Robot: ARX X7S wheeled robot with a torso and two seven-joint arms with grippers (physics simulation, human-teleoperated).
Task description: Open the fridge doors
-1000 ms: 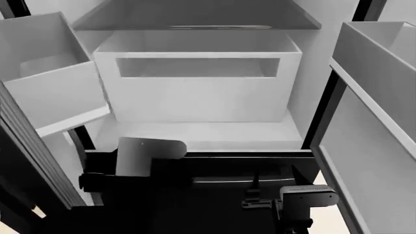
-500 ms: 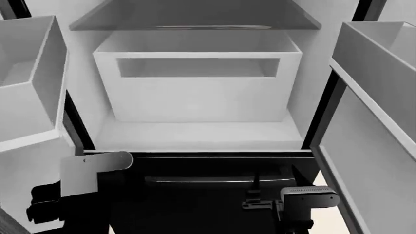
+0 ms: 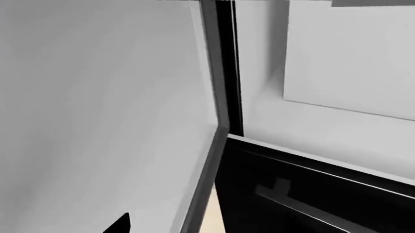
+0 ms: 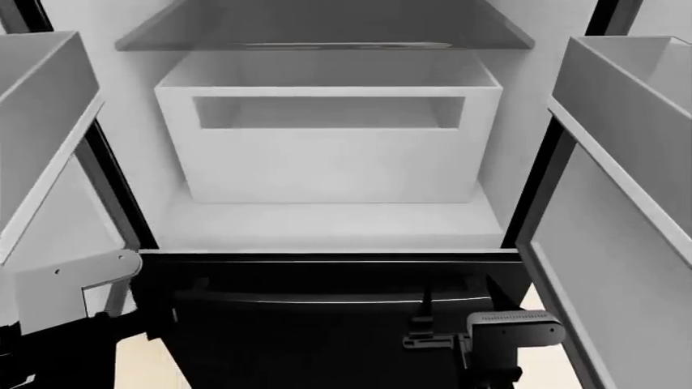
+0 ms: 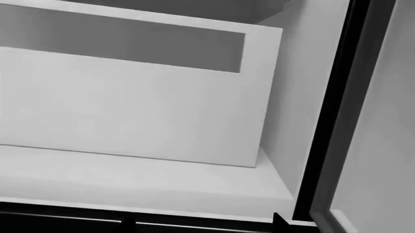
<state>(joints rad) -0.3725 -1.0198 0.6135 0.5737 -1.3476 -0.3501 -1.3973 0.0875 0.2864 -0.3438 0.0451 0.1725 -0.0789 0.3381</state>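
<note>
Two tall fridge doors stand swung out to either side in the head view, their white inner faces and white bin shelves turned toward the robot; nearest of all, low at the left, the grey-white housing of the left arm [image 4: 76, 288] sits close against the lower inner face of the left fridge door [image 4: 44, 162], while low at the right the grey camera block of the right arm [image 4: 508, 328] hangs in front of the wide black freezer drawer [image 4: 324, 324], apart from the right fridge door [image 4: 617, 186]; the right fingertips show wide apart in the right wrist view, but the left pair does not show clearly in any view, so I cannot tell how far that pair is open or whether it holds anything; the left wrist view is filled by the plain white inner panel of the left door [image 3: 97, 107], its edge running lengthwise up the picture beside the black seal, which suggests the left arm is the nearer one and that the door lies flat just in front of it; the long axis of both doors is vertical, hinged at the outer sides; farther back, the white open-topped crisper box [image 4: 330, 130] sits on the white fridge floor under a grey glass shelf [image 4: 324, 28]; by my judgement both doors are already wide, and any further push would go outward, away from the cavity.
</note>
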